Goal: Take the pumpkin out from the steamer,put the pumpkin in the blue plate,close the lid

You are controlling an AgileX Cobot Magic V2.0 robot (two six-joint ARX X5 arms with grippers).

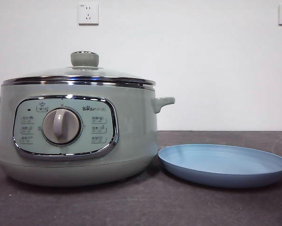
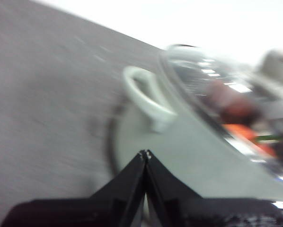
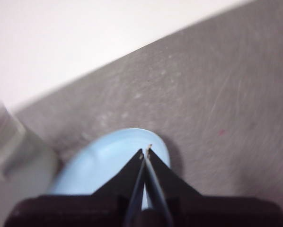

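the round sage-green steamer (image 1: 79,136) sits left with its domed glass lid (image 1: 79,75) on, the orange ribbed pumpkin (image 2: 243,132) showing blurred beneath the glass; the shallow light-blue plate (image 1: 224,165) lies bare just beside it. the left gripper (image 2: 145,153) held back facing the steamer's side and the right gripper (image 3: 145,152) held back facing the plate both have jaws pressed together, empty. a grip that misses the lid's small smooth green knob (image 1: 84,59) could let the lid slide and knock the plate.

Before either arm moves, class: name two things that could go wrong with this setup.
1. The lid sits closed on the steamer; its knob is small and rounded, so shut jaws must open first, and a grasp might slip.
2. The blue plate lies right beside the steamer's base, so setting the lid down carelessly could cover or knock it before the pumpkin arrives.
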